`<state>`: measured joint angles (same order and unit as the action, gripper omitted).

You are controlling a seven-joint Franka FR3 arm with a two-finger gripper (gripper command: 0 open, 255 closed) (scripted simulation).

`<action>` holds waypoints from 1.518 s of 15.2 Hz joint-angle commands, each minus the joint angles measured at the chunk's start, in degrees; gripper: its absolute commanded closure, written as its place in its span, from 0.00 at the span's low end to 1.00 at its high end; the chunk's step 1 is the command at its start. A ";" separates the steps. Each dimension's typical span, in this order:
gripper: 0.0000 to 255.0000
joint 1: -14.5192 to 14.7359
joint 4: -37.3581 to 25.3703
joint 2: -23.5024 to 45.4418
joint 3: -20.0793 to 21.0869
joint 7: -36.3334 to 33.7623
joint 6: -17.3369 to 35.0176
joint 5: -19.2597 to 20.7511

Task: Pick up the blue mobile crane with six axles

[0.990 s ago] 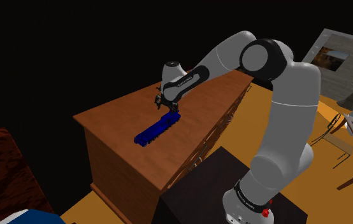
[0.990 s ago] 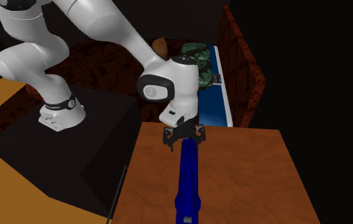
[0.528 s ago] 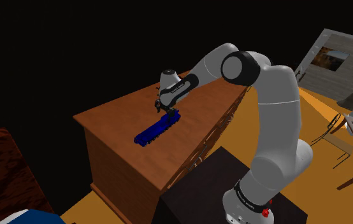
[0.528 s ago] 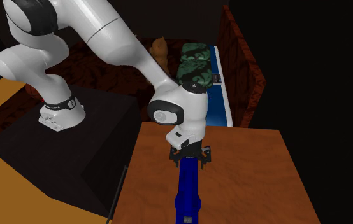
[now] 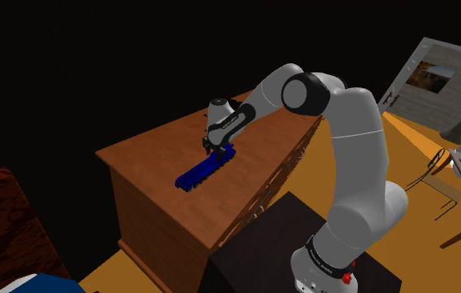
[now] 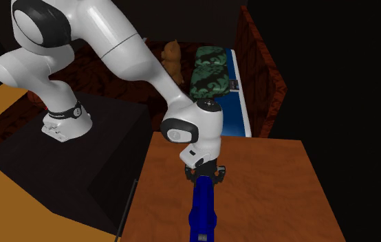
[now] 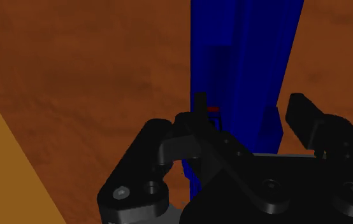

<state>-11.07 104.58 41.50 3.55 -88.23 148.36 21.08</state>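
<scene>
- Shoulder view: the blue crane [image 5: 204,168] is lying lengthwise on the wooden cabinet [image 5: 150,154], with the gripper [image 5: 218,149] hovering at its end toward the shoulder view's right.
- Second exterior view: the gripper [image 6: 204,173] is sitting low over the crane's [image 6: 201,206] far end.
- Wrist view: the fingers [image 7: 200,105] are standing apart, straddling the crane [image 7: 245,57]. It is looking stiff, narrow and probably light. Pinching its flat sides suits it, though gripping this close to one end is risking tipping.

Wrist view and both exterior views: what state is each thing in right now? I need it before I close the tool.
Blue crane: lying flat along the dresser top, not lifted.
Tool: open, lowered to straddle one end of the blue crane, not clasping it.
Dresser: standing upright; its drawers look shut.
</scene>
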 commanded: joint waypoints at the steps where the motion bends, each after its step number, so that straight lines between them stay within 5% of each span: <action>1: 1.00 0.02 -0.02 0.10 -0.03 -0.04 0.10 0.03; 23: 1.00 -1.34 2.03 -8.56 1.93 2.50 -6.44 -2.16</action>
<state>-12.22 106.89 33.49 5.33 -86.10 142.56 19.16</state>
